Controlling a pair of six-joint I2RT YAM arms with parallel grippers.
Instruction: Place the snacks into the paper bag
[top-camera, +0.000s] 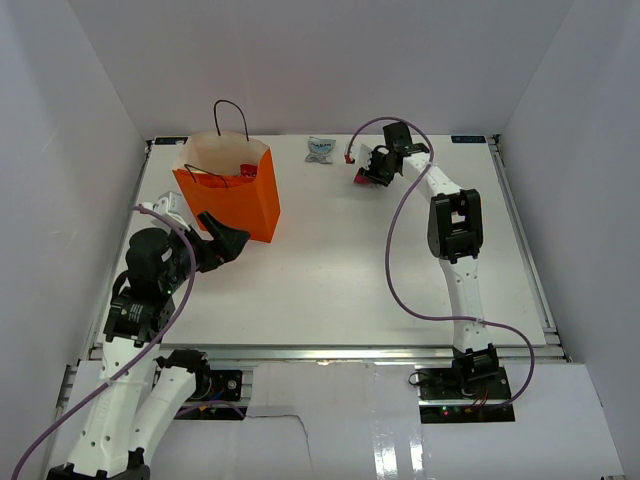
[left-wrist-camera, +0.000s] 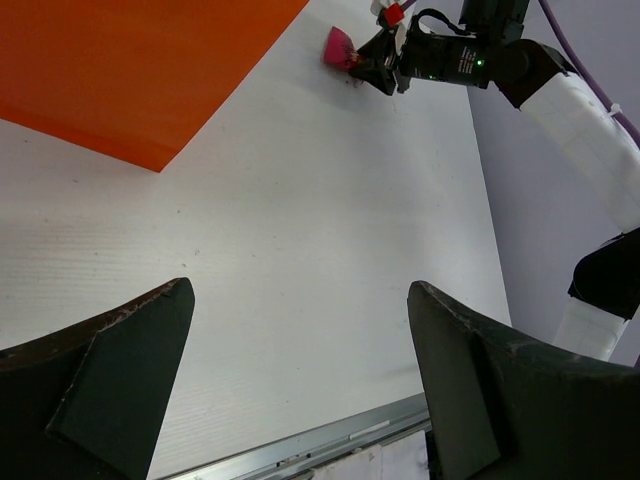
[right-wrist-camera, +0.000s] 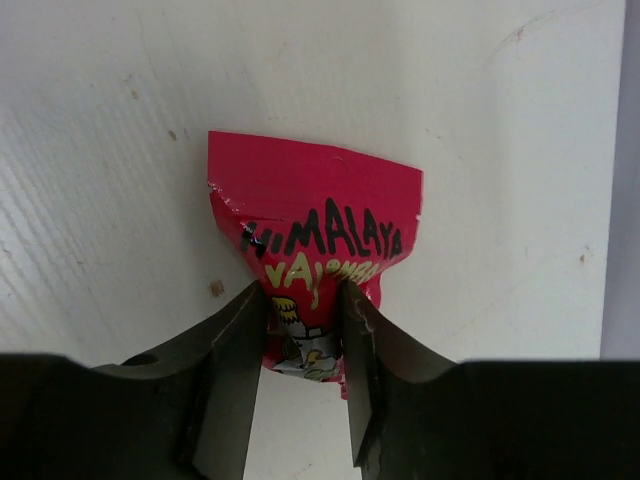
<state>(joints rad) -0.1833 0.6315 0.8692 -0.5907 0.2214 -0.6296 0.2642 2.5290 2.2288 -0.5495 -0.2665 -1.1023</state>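
The orange paper bag (top-camera: 232, 190) stands upright at the back left with black loop handles; a red packet shows inside it. Its side fills the top left of the left wrist view (left-wrist-camera: 130, 70). My right gripper (top-camera: 366, 172) is at the back of the table, closing on a magenta packet (right-wrist-camera: 315, 225) printed "Himalaya", at its lower end; the packet shows small in the left wrist view (left-wrist-camera: 340, 47). A pale blue packet (top-camera: 320, 149) lies at the back edge between bag and right gripper. My left gripper (top-camera: 228, 244) is open and empty, just in front of the bag.
White walls enclose the table on three sides. A purple cable (top-camera: 395, 250) loops from the right arm over the table. The metal front rail (left-wrist-camera: 320, 445) runs below my left fingers.
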